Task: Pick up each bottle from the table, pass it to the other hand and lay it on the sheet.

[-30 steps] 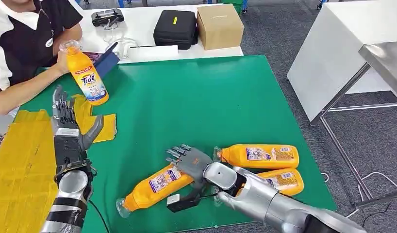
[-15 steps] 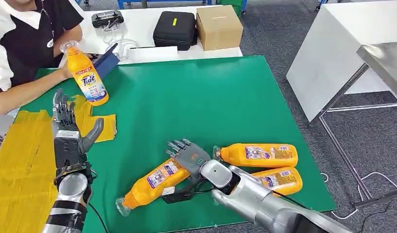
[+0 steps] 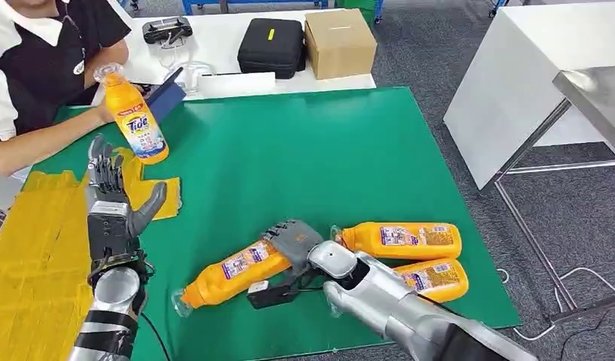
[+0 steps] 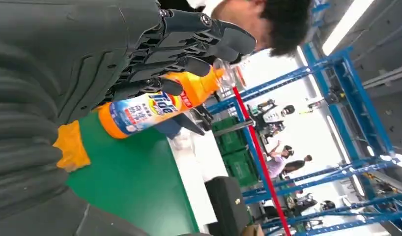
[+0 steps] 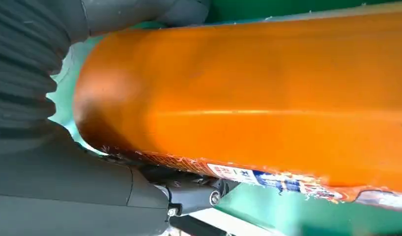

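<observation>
While an upright Tide bottle (image 3: 135, 120) stands in front of a person, the right hand (image 3: 293, 244) wraps its fingers round a lying orange bottle (image 3: 233, 271). Left hand (image 3: 109, 203) hovers, fingers spread, over the yellow sheet (image 3: 34, 248).

A robotics lab or test hall: blue metal racking (image 4: 331, 78), green crates (image 4: 236, 155), grey carpet floor (image 3: 440, 53), white tables (image 3: 229, 45) with a black equipment case (image 3: 271, 45)

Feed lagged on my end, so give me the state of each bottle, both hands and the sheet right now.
Left hand: raised, fingers spread, holding nothing.
Right hand: wrapped around the nearest bottle, which lies on the green table.
Two bottles beside the right arm: lying flat.
Tide bottle: standing upright, held by no one.
Yellow sheet: flat, no bottle on it.
</observation>
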